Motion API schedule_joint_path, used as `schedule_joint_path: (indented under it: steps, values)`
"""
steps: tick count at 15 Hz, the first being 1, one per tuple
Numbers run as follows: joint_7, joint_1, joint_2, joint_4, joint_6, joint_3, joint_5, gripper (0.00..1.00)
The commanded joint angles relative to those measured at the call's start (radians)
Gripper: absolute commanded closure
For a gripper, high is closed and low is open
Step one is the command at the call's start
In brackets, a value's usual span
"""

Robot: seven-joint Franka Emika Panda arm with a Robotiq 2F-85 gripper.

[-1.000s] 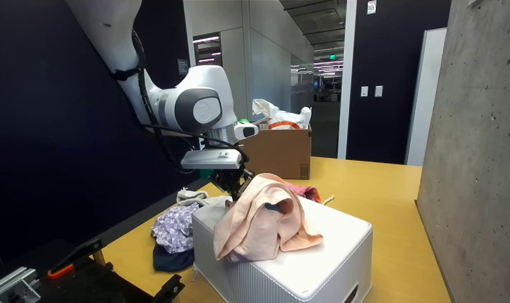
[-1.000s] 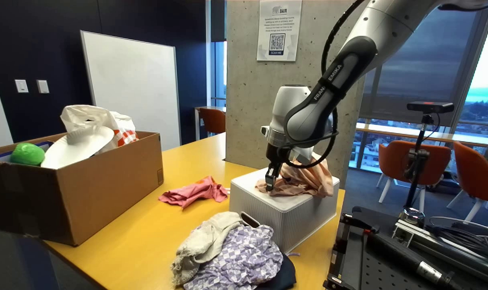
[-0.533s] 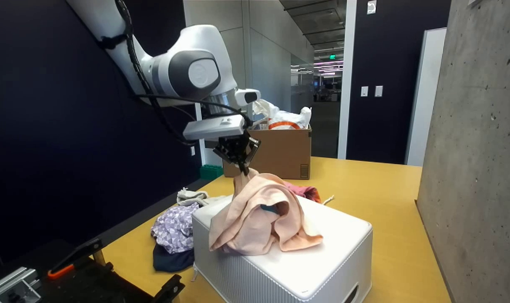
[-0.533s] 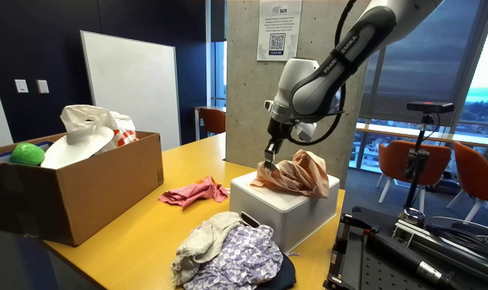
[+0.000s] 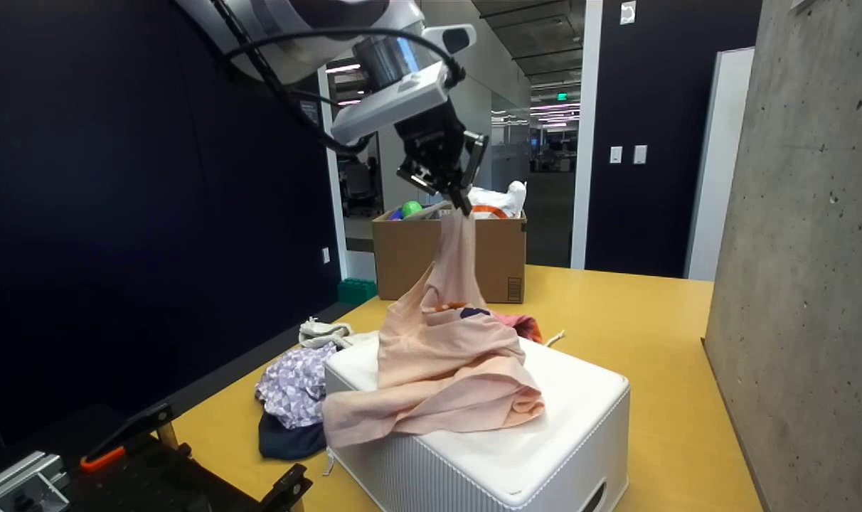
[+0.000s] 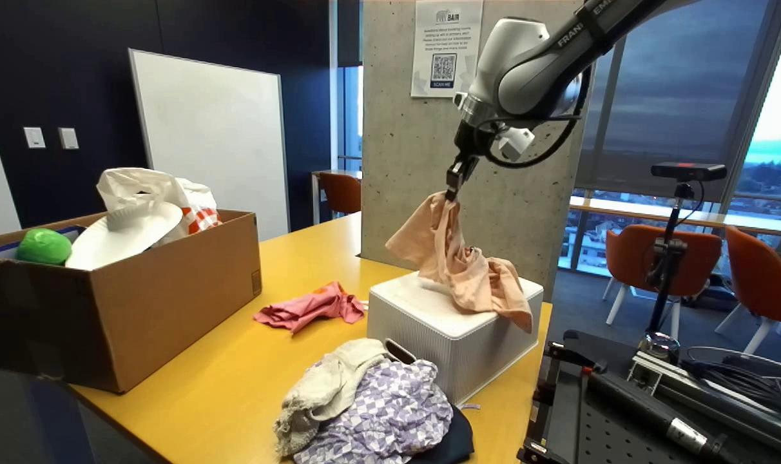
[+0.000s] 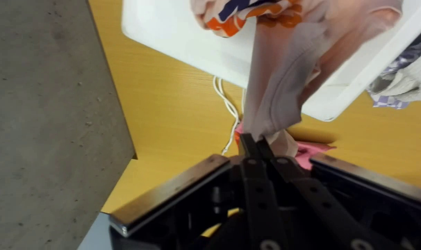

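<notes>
My gripper (image 5: 462, 205) is shut on a gathered edge of a peach cloth (image 5: 454, 263), high above a white ribbed box (image 5: 573, 402). From the fingertips the cloth hangs in a stretched fold, while its lower part lies bunched on the box lid and droops over one side. In an exterior view a loose flap of the peach cloth (image 6: 416, 235) swings out beside the gripper (image 6: 452, 190). The wrist view has the cloth (image 7: 280, 83) pinched at the tips of the gripper (image 7: 255, 139), with an orange and navy print (image 7: 252, 12) showing farther along it.
Beside the white box lie a purple-white patterned cloth (image 6: 390, 406), a beige cloth (image 6: 329, 380) and a navy cloth (image 6: 455, 441). A pink cloth (image 6: 313, 308) rests between it and a filled cardboard box (image 6: 184, 303). A concrete pillar (image 5: 794, 249) and a black cart (image 6: 613, 419) border the table.
My gripper has risen well above the white box, pulling the held part of the peach cloth up into a long hanging fold. The part on the lid is still bunched.
</notes>
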Motion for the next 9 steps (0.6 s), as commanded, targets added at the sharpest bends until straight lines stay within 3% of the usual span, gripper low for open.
schedule_joint_path:
  steps: [1, 6, 9]
  values:
    - [0.016, -0.051, -0.08, -0.011, -0.037, -0.081, -0.049, 1.0]
    - [0.026, -0.145, -0.126, 0.01, -0.05, -0.181, -0.067, 1.0]
    - [0.121, -0.164, -0.113, 0.038, -0.05, -0.194, -0.181, 1.0]
